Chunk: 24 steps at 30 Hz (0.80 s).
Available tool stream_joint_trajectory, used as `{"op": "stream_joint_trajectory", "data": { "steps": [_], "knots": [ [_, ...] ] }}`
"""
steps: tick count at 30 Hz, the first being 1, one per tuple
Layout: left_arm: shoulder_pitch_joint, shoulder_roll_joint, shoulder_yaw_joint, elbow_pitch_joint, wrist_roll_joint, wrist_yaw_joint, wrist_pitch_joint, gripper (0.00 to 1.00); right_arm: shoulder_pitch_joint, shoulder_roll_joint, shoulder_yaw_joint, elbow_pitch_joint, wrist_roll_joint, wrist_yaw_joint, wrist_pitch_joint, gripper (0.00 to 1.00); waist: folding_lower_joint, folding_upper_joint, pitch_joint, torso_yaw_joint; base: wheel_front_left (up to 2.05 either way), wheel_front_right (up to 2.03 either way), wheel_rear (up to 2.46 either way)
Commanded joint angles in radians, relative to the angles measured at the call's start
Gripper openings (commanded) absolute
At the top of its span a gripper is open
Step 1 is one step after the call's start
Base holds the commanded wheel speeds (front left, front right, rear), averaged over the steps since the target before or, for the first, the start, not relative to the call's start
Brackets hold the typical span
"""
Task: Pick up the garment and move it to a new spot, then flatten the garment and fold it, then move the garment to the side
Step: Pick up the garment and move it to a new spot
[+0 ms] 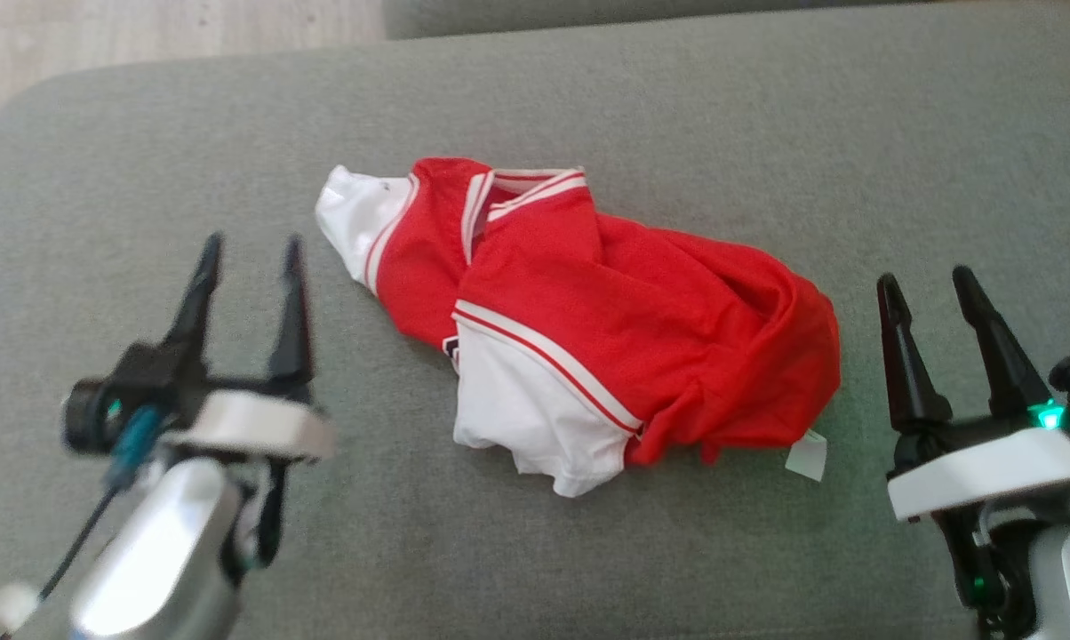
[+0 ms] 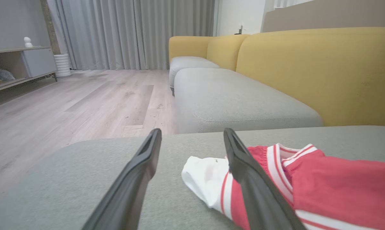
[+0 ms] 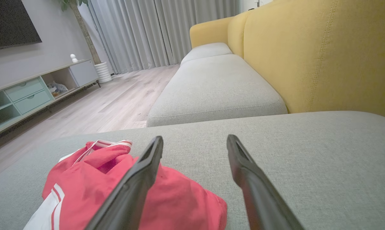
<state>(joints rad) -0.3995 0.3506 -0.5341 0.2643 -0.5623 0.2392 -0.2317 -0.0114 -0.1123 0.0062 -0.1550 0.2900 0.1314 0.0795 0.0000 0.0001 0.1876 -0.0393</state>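
**Both grippers empty, garment bunched between them**

My left gripper and right gripper both stand with fingers spread wide, holding nothing. The red-and-white garment lies crumpled between them. Its white sleeve end is just right of my left fingers and its red bulk just left of my right fingers, touching neither as far as I can tell.

My worry is the layers. The cloth is doubled over itself, so a pinch may catch several folds, or only the loose label, and the bundle would lift twisted instead of spreading. A low approach could also snag the grey cushion.

Ahead of both grippers are another grey seat, a yellow backrest, pale wood floor and grey curtains.
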Motion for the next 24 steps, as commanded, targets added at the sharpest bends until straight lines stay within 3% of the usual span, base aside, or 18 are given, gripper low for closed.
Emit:
{"op": "stream_joint_trajectory", "data": {
  "steps": [1,10,24],
  "knots": [
    [0.004,0.054,0.063,-0.049,-0.014,0.006,-0.015,1.0,0.002,-0.019,0.012,-0.042,-0.009,-0.001,0.011,1.0,0.0,-0.0001,-0.021,0.019,0.0,0.0,0.0],
    [0.152,0.143,0.075,-0.152,-0.049,0.012,0.044,1.0,0.066,-0.012,0.012,-0.053,-0.02,-0.001,0.053,1.0,0.0,-0.0001,-0.081,0.027,0.0,0.0,0.0],
    [0.259,0.181,0.072,-0.235,-0.06,0.07,0.094,1.0,0.12,0.004,0.018,-0.115,-0.049,-0.001,0.084,1.0,0.0,-0.0001,-0.139,0.004,0.0,0.0,0.0]
  ]
}}
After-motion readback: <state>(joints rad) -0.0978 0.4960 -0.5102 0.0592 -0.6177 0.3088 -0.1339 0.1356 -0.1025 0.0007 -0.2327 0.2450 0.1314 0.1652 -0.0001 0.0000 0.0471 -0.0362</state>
